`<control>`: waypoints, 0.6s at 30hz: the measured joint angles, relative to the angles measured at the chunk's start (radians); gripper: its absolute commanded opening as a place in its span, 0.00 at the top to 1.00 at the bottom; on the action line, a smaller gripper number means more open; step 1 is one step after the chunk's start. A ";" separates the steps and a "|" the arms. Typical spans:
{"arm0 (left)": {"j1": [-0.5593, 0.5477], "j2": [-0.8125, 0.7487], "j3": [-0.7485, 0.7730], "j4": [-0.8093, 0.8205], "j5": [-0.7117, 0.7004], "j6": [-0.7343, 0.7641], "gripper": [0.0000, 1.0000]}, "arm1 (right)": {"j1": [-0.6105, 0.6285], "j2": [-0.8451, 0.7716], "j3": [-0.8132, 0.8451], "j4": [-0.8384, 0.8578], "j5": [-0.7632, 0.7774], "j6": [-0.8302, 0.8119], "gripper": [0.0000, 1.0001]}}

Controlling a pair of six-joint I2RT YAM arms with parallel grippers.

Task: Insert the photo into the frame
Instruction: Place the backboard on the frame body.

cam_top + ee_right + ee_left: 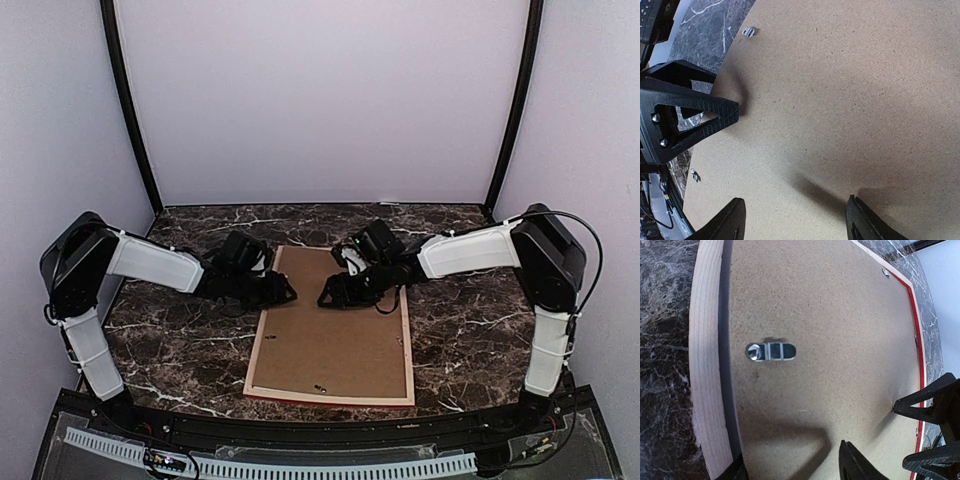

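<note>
Frame (262, 340) lies face down on the desk (170, 350), backing (335, 345) in; photo unseen. Left pincer (282, 293) and right pincer (330, 296), both part-open and empty, sit near the backing's 12 o'clock end. Likely the backing step; next, turn the 9 o'clock clip (771, 351).

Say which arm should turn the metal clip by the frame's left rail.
Left. The left end effector hangs over the backing board right beside that rail of the frame, and the clip sits just ahead of it in its wrist view. The right end effector is nearer the board's middle.
</note>
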 measured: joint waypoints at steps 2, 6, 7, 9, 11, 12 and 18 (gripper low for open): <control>-0.001 -0.006 0.003 -0.019 -0.006 0.010 0.44 | 0.001 -0.002 -0.008 0.012 -0.002 0.001 0.30; -0.005 -0.014 0.007 -0.047 -0.017 0.021 0.44 | 0.003 -0.004 -0.019 0.032 -0.005 0.004 0.30; -0.005 -0.015 0.009 -0.054 -0.020 0.024 0.44 | 0.004 -0.005 -0.021 0.035 -0.005 0.004 0.30; -0.005 -0.020 0.009 -0.062 -0.026 0.029 0.43 | 0.005 -0.006 -0.026 0.043 -0.005 0.005 0.30; -0.005 -0.029 0.009 -0.077 -0.031 0.034 0.43 | 0.005 -0.009 -0.028 0.045 -0.004 0.006 0.30; -0.005 -0.035 0.009 -0.087 -0.034 0.037 0.43 | 0.005 -0.009 -0.030 0.048 -0.004 0.006 0.30; -0.006 -0.060 0.012 -0.135 -0.053 0.055 0.42 | 0.006 -0.009 -0.038 0.060 -0.003 0.006 0.30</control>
